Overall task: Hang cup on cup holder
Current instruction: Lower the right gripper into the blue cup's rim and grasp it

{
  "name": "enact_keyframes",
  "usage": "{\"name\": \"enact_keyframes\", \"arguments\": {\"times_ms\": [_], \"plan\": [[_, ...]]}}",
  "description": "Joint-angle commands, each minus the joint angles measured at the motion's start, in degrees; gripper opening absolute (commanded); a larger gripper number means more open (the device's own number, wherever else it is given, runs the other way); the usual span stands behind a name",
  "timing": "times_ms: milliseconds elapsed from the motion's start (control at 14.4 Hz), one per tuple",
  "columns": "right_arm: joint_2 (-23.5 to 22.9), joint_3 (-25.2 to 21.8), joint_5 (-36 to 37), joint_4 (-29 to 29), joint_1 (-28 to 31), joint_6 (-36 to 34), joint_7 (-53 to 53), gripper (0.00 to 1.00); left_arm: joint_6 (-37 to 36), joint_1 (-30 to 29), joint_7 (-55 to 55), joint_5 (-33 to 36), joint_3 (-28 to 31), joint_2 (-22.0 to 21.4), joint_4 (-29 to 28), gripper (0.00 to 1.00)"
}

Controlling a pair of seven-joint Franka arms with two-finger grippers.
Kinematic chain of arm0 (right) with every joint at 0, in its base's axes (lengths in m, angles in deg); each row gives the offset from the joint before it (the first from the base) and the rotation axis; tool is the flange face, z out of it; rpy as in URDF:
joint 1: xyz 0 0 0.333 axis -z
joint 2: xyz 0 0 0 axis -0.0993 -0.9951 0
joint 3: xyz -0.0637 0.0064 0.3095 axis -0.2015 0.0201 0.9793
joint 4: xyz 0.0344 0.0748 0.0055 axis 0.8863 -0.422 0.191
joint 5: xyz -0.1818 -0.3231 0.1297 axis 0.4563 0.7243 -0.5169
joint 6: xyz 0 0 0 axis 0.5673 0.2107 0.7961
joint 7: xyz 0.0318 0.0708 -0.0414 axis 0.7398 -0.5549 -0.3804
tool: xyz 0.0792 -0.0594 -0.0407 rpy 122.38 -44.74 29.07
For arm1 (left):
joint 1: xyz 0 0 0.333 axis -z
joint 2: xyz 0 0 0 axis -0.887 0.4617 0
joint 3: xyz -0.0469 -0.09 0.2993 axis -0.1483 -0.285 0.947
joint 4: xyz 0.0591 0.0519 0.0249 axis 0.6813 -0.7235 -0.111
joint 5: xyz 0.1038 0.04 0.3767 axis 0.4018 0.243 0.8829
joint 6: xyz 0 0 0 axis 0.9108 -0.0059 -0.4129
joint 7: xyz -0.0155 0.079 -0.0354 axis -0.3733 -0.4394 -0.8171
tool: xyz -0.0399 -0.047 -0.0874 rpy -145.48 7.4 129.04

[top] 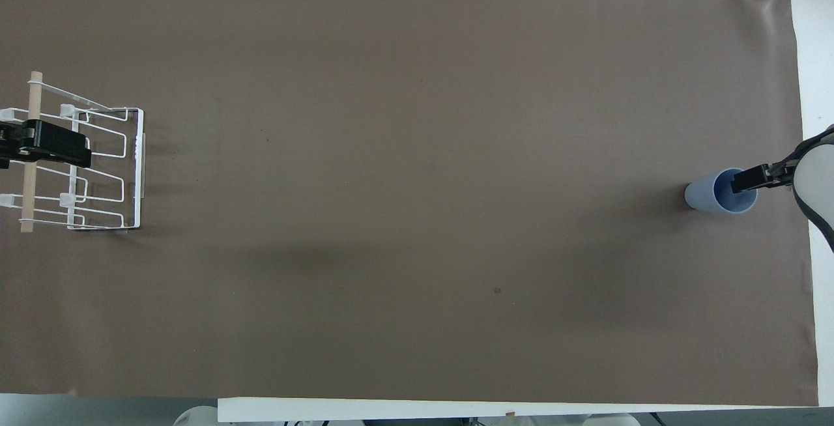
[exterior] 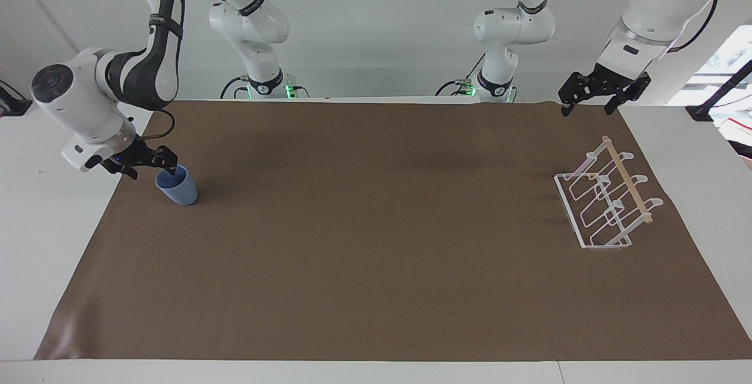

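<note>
A white table (exterior: 35,225) carries a large brown mat (exterior: 376,266) that covers most of its top. On the mat, toward the left arm's end, stands the white wire cup holder (exterior: 605,202) with a wooden rod across its top; its prongs are bare. Toward the right arm's end of the mat stands the light blue cup (exterior: 176,185), upright with its mouth up, well apart from the cup holder.

The right gripper (exterior: 147,165) is low at the cup's rim, spread wide; one fingertip seems to dip just inside the mouth, though whether it touches the wall is hard to tell. In the overhead view its dark finger (top: 752,178) lies over the rim.

The left gripper (exterior: 590,102) waits in the air, parted and holding nothing, above the cup holder.
</note>
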Motion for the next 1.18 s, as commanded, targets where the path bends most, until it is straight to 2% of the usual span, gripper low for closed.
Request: {"name": "enact_keyframes", "arguments": {"times_ms": [0, 139, 417, 625, 694, 833, 1111], "plan": [[0.0, 0.3, -1.2, -2.0, 0.9, 3.0, -3.5, 0.92, 0.8, 0.2, -0.1, -0.5, 0.2, -1.6, -2.0, 1.0], [0.0, 0.3, -1.3, -3.4, 1.2, 5.5, -3.7, 0.87, 0.8, 0.1, 0.0, -0.5, 0.2, -1.6, -2.0, 1.0], [-0.7, 0.4, -1.7, -5.4, 1.1, 9.0, -3.5, 0.86, 0.8, 0.1, 0.0, -0.5, 0.2, -1.7, -2.2, 1.0], [-0.6, 0.3, -1.7, -6.0, 1.2, 9.1, -4.0, 0.73, 0.6, 0.1, 0.0, -0.5, 0.2, -1.8, -2.2, 1.0], [-0.6, 0.3, -1.7, -6.1, 1.2, 9.1, -4.1, 0.67, 0.5, 0.1, 0.1, -0.5, 0.2, -1.8, -2.2, 1.0], [-0.6, 0.3, -1.7, -6.1, 1.2, 9.1, -4.6, 0.43, 0.4, 0.1, 0.1, -0.5, 0.2, -1.8, -2.2, 1.0], [-0.6, 0.3, -1.7, -6.1, 1.2, 8.9, -4.6, 0.04, 0.2, 0.1, 0.0, -0.5, 0.2, -1.9, -2.2, 1.0]]}}
